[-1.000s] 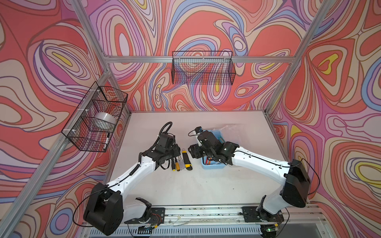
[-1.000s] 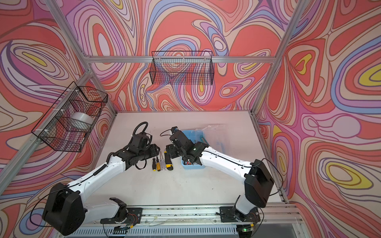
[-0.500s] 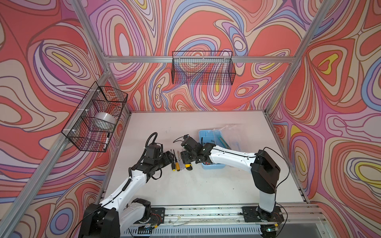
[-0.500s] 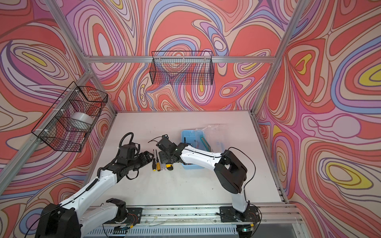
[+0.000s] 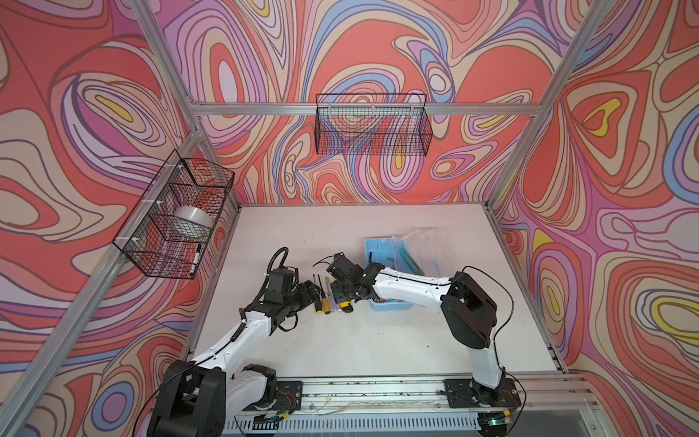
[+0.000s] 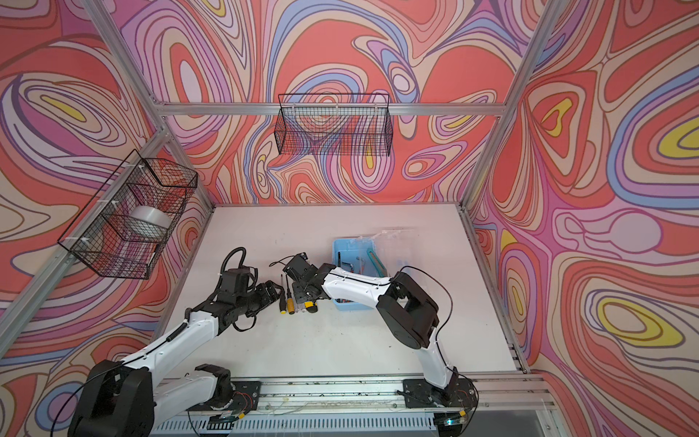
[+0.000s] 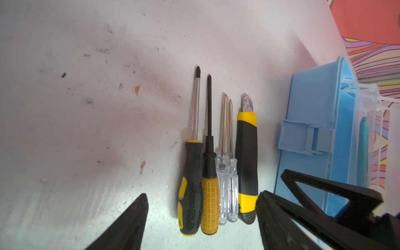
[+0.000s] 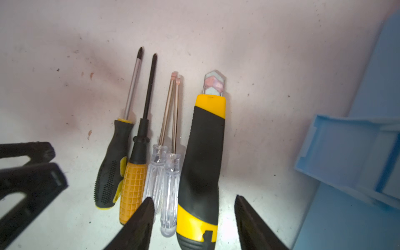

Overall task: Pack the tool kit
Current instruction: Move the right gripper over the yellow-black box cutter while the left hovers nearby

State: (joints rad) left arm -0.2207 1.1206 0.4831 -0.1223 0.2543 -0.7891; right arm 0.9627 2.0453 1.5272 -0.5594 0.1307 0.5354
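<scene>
Knife [image 8: 201,164] between parted right jaws.

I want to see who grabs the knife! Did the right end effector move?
Yes. The right end effector went left, away from the light-blue tool box, over the utility knife.

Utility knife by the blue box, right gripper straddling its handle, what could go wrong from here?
One finger of the right gripper sits over the clear-handled screwdrivers lying tight against the utility knife; closing could pinch or drag one along. The knife's metal tip is exposed and might snag the light-blue box. The open left gripper is close by, so the arms could bump.
</scene>
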